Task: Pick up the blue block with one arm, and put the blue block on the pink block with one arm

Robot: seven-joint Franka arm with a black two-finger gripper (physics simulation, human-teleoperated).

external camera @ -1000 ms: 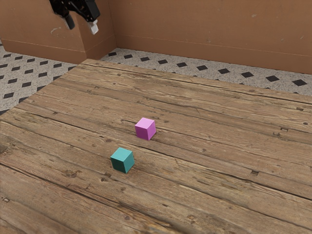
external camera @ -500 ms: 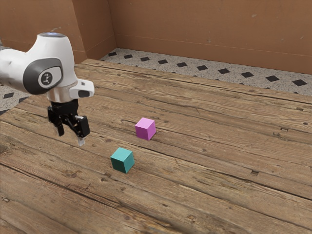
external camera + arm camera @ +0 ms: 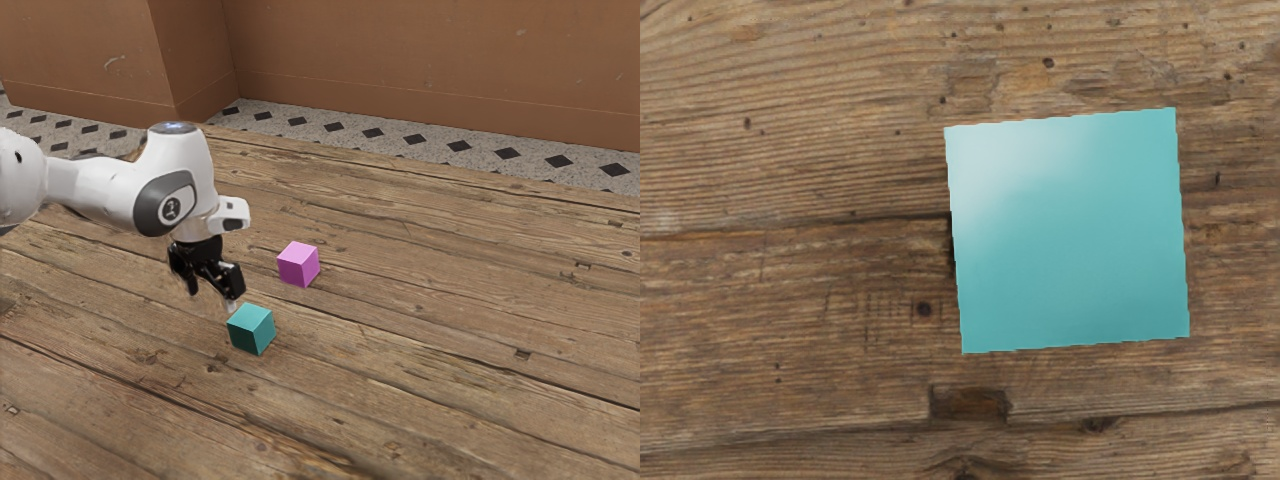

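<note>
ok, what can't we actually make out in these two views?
- arm, base end: cut off by the exterior view's left edge.
- blue block, side faces in the wrist view: hidden beneath its own top face.
- gripper, height over the blue block: the exterior view's slant leaves it unclear.
- table, near and right ends: cut off by the exterior view's edges.

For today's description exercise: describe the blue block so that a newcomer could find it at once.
On the wooden table, two small cubes lie near the middle, apart from each other. The blue block is the one nearer the exterior camera, right by the arm's black gripper. Its teal colour sets it apart from the pink block behind it.
</note>
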